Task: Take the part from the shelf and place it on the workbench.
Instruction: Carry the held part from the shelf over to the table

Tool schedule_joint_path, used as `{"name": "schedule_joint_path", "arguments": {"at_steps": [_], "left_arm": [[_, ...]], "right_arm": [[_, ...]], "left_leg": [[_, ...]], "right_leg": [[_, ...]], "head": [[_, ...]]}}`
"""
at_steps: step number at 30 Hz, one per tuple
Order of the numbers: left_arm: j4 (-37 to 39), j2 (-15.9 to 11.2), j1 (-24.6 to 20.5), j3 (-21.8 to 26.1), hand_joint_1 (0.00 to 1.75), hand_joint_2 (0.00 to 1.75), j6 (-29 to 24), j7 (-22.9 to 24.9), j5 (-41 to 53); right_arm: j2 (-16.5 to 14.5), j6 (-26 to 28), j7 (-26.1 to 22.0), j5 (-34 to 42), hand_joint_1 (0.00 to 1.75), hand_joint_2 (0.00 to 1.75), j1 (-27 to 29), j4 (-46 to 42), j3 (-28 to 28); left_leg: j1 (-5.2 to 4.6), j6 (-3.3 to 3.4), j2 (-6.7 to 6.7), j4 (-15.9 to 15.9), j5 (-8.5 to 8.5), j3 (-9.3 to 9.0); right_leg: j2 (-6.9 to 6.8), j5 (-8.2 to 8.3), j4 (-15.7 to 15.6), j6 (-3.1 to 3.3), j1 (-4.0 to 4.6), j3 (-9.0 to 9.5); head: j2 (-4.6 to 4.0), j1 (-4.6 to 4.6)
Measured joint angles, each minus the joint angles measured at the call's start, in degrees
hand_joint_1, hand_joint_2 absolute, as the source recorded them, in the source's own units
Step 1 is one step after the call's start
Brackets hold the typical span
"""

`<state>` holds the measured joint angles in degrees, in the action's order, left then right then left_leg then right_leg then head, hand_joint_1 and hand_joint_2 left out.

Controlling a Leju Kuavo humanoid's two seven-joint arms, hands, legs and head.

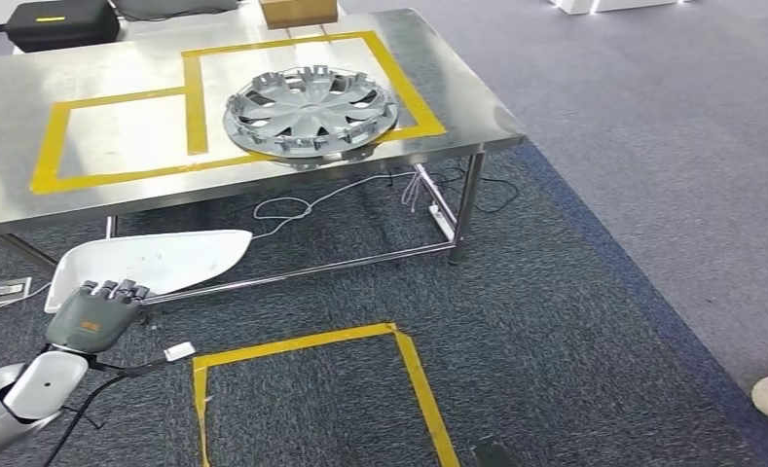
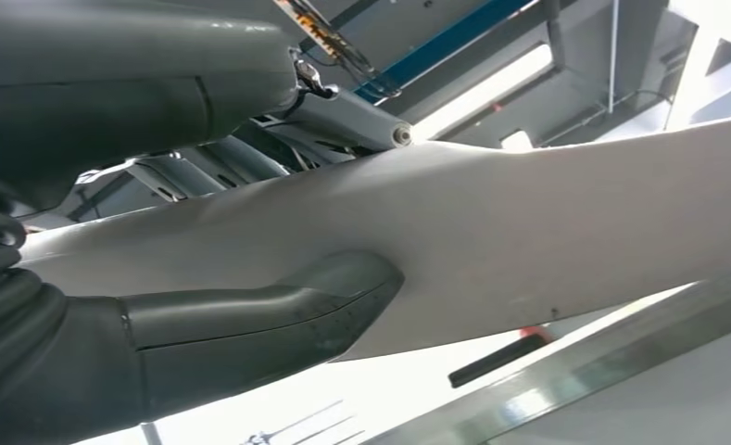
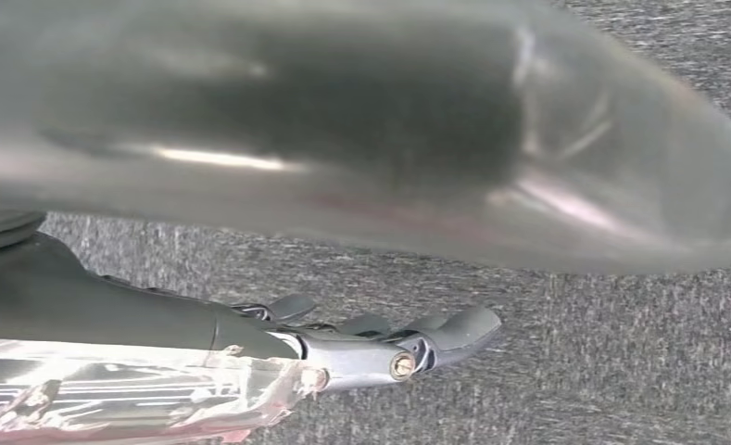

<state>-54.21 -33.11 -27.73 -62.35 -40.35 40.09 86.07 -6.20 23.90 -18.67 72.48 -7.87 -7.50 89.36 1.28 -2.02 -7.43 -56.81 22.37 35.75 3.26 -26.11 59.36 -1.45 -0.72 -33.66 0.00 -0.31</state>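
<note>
We grip the white part in our left hand, fingers over its near edge, thumb beneath, so it travels flat toward the desk at twelve o'clock. Our right hand holds nothing, fingers loosely apart.

We see the left hand cover the near edge of the white part; in the left wrist view the part runs off the picture's edge. The right hand sits behind a blurred grey thumb, but we can tell it holds nothing.
</note>
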Motion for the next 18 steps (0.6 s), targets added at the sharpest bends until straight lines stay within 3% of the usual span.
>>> {"name": "schedule_joint_path", "arguments": {"at_steps": [2,4,6,7,8,10,12,16,18], "left_arm": [[0.0,-0.2,-0.1,0.0,1.75,1.75,0.0,0.0,0.0],[0.0,0.0,-0.3,0.0,1.75,1.75,0.0,0.0,0.0],[0.0,0.2,-0.1,0.0,1.75,1.75,0.0,0.0,0.0],[0.0,0.2,0.0,0.0,1.75,1.75,0.0,0.0,0.0],[0.0,0.2,0.1,0.0,1.75,1.75,0.0,0.0,0.0],[0.0,0.2,0.0,0.0,1.75,1.75,0.0,0.0,0.0],[0.0,0.1,-0.1,0.0,1.75,1.75,0.0,0.0,0.0],[0.0,0.2,-0.1,0.0,1.75,1.75,0.0,0.0,0.0],[0.0,0.2,-0.1,0.0,1.75,1.75,0.0,0.0,0.0]], "right_arm": [[-0.1,0.0,0.0,0.0,0.0,0.0,0.0,0.0,0.0],[-0.1,0.0,0.0,0.0,0.0,0.0,0.0,0.0,0.0],[-0.1,-0.3,-0.1,0.3,0.0,0.0,0.2,0.0,0.0],[-0.1,-0.6,-0.1,0.5,0.0,0.0,0.2,0.0,0.0],[-0.1,-0.9,-0.2,0.8,0.0,0.0,0.2,0.0,0.0],[-0.1,-1.3,-0.2,1.0,0.0,0.0,0.1,0.0,0.0],[-0.1,-1.5,-0.2,1.1,0.0,0.0,0.0,0.0,0.0],[0.0,-1.7,0.0,1.4,0.0,0.0,0.1,0.0,0.0],[0.0,-1.7,0.0,1.5,0.0,0.0,0.0,0.0,0.0]], "left_leg": [[-0.17,-0.48,2.43,-2.1,1.37,1.13],[-0.34,-0.78,5.73,-8.8,4.77,4.36],[-0.29,-0.94,6.71,-15.6,7.11,7.61],[-0.27,-0.96,6.82,-16.4,6.83,7.99],[-0.27,-0.91,6.84,-15.0,5.54,7.19],[-0.31,-0.66,7.3,-7.5,2.0,3.13],[-0.42,-0.3,7.83,-1.4,0.46,-0.15],[-0.53,-0.12,7.79,0.2,0.58,-0.82],[-0.58,0.21,7.75,0.2,0.62,-0.82]], "right_leg": [[-1.18,0.21,-0.3,0.84,-0.03,0.14],[-2.28,0.19,-0.4,1.35,0.13,0.17],[-3.24,0.09,-0.4,1.51,0.25,0.15],[-3.65,0.06,-0.4,1.54,0.26,0.16],[-3.97,0.04,-0.4,1.51,0.26,0.19],[-4.39,-0.07,-0.4,1.3,0.32,0.34],[-4.56,-0.3,-0.2,0.91,0.67,0.31],[-4.69,-0.28,-0.6,1.94,1.1,-0.07],[-4.74,-0.06,-1.1,1.47,1.08,0.12]], "head": [[0.0,-0.33],[0.0,-0.61],[0.0,-0.62],[0.0,-0.64],[0.0,-0.64],[0.0,-0.65],[0.0,-0.58],[0.0,-0.39],[0.0,-0.39]]}}
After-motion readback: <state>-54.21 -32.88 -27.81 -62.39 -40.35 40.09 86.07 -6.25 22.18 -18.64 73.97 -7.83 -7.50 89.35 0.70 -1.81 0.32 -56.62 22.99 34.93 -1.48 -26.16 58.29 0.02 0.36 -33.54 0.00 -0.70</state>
